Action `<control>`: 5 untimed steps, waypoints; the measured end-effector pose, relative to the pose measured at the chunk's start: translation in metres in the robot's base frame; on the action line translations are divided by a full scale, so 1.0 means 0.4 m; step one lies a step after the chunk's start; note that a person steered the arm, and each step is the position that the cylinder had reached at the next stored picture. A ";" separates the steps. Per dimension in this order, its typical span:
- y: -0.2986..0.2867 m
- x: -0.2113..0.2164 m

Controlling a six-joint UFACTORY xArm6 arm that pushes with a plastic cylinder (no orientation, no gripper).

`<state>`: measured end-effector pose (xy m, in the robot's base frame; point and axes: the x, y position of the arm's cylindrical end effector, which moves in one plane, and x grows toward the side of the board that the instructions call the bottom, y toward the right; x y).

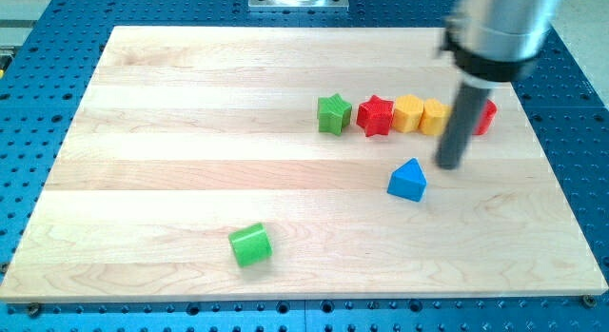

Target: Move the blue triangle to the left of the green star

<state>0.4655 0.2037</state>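
Note:
The blue triangle [408, 180] lies on the wooden board right of centre. The green star [334, 113] stands up and to the left of it, at the left end of a row of blocks. My tip [448, 166] rests on the board just to the right of the blue triangle and slightly above it, a small gap apart. The rod rises in front of the right end of the row.
Right of the green star stand a red star [376, 115], a yellow block [408, 113], another yellow block [433, 115] and a red block [486, 117] partly hidden by the rod. A green cylinder [251, 244] lies at the lower left. The board's bottom edge [304, 300] borders a blue perforated table.

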 end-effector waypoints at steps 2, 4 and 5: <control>-0.203 0.082; -0.334 0.167; -0.520 0.128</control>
<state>0.5169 -0.0043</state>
